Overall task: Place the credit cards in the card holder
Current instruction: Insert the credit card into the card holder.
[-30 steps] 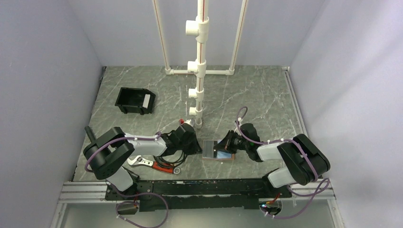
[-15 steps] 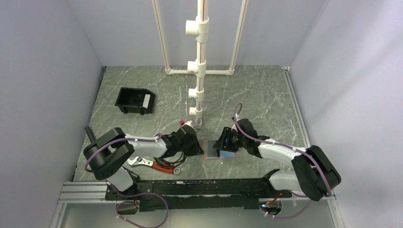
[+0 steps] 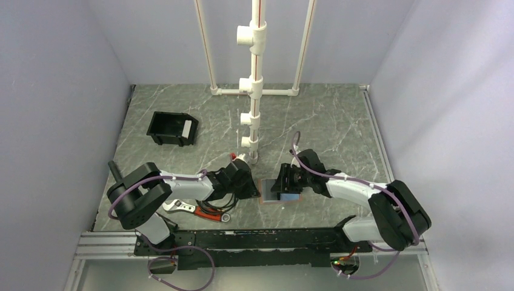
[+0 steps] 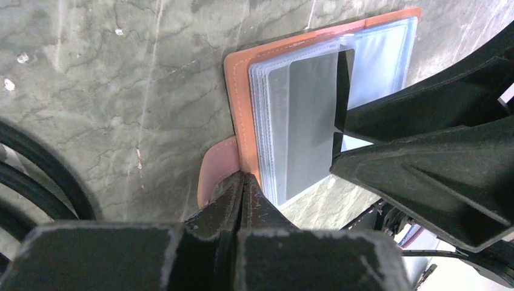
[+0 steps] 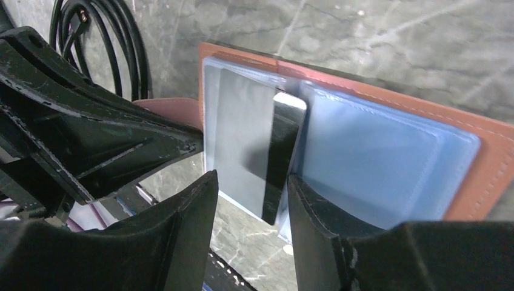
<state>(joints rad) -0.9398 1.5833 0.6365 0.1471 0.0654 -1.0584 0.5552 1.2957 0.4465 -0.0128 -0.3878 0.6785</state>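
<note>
Marble tabletop [image 3: 339,121] | card holder [image 5: 388,151] open, card [image 5: 280,157] standing at fold | left end effector [image 4: 242,182] clamps tab [image 4: 215,167] | right end effector [image 5: 251,182] parted

Soft overhead light; shadows on the grey marbled tabletop [image 3: 339,121] are faint. Wrist views show the brown leather card holder [image 5: 488,176] sharp, its clear sleeves glossy, the right gripper's black fingers [image 5: 182,242] fairly sharp.
</note>
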